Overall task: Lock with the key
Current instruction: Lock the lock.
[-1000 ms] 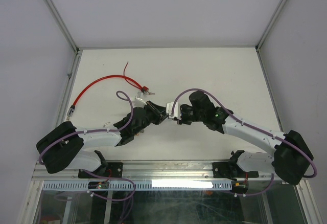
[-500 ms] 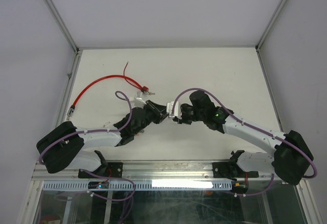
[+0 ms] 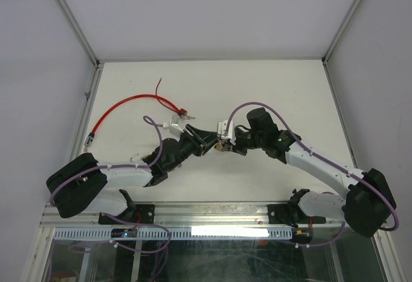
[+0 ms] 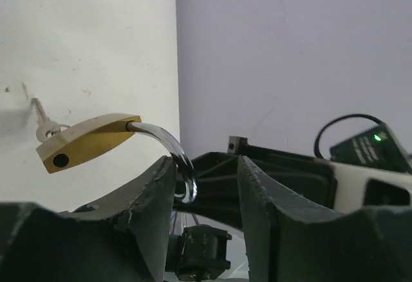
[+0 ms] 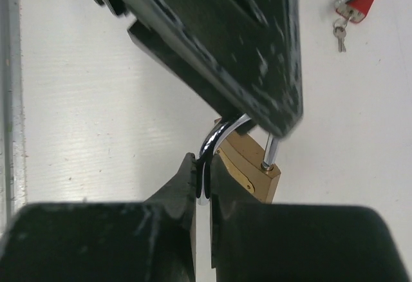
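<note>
A brass padlock [image 5: 251,166] with a silver shackle [image 4: 168,150] hangs above the table between my two arms, small in the top view [image 3: 221,145]. My right gripper [image 5: 205,166] is shut on the shackle's free end; in the top view it [image 3: 226,145] meets the lock from the right. My left gripper [image 4: 207,161] is open, its jaws standing either side of the shackle's bend, which rests against the left finger [image 4: 154,185]. From above, this gripper [image 3: 207,141] points right. A small silver key [image 5: 339,32] lies on the table by a red lock [image 5: 358,0].
A red cable [image 3: 125,107] curves across the table's back left, ending at the red lock [image 3: 182,111] with the keys. A metal frame [image 3: 90,102] runs along the table's left edge. Both arms cross the table's near middle.
My left gripper has opened and no longer clamps the shackle. My right gripper has shut on the shackle's end, and the right arm has shifted to the right.
</note>
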Available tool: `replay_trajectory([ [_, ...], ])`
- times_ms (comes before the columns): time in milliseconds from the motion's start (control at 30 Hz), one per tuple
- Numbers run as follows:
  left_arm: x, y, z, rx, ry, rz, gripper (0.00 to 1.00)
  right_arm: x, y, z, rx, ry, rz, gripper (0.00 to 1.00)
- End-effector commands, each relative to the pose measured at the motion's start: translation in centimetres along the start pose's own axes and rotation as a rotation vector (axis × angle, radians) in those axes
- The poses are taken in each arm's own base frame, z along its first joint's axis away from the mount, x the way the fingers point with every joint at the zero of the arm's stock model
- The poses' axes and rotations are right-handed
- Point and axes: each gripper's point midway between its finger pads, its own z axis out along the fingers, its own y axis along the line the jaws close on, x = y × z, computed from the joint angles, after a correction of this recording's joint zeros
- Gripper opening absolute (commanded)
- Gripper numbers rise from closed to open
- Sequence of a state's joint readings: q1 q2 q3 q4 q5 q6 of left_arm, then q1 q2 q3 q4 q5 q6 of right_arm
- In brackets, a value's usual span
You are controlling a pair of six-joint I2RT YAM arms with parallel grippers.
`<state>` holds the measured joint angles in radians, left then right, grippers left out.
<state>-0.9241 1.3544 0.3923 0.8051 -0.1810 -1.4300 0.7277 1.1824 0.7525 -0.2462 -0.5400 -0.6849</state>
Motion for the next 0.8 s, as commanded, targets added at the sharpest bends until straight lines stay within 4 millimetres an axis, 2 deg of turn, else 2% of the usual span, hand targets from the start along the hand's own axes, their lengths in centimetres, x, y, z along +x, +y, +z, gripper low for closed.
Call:
replay_trajectory([
  [0, -0.6, -6.2, -2.0, 0.256, -0.024, 0.048, 0.46, -4.2, -0.8, -2.9, -0.012, -0.155, 0.016, 0.00],
  [267, 0.3, -5.5, -4.4, 0.302, 0.019, 0.296, 0.64, -4.9, -0.3, -4.8, -0.092, -0.220, 0.084, 0.00],
  [400, 0.0, -5.0, -6.2, 0.401, -0.031, 0.706, 0.75, -5.9, 1.8, -5.4, -0.215, -0.280, 0.074, 0.00],
  [433, 0.0, -4.3, -6.8, 0.430, -0.041, 0.852, 0.81, -6.1, 2.3, -5.6, -0.246, -0.293, 0.078, 0.00],
  [500, 0.6, -4.4, -8.2, 0.528, -0.047, 1.055, 0.90, -6.4, 3.1, -5.9, -0.289, -0.313, 0.075, 0.00],
  [600, 1.7, -4.8, -9.6, 0.651, -0.034, 1.253, 0.98, -6.6, 3.6, -6.2, -0.322, -0.331, 0.068, 0.00],
  [700, 2.6, -4.9, -9.5, 0.704, 0.009, 1.393, 0.98, -6.9, 4.2, -6.5, -0.352, -0.350, 0.053, 0.00],
  [767, 3.1, -4.9, -9.2, 0.723, 0.040, 1.457, 0.90, -7.0, 4.5, -6.7, -0.370, -0.358, 0.043, 0.00],
])
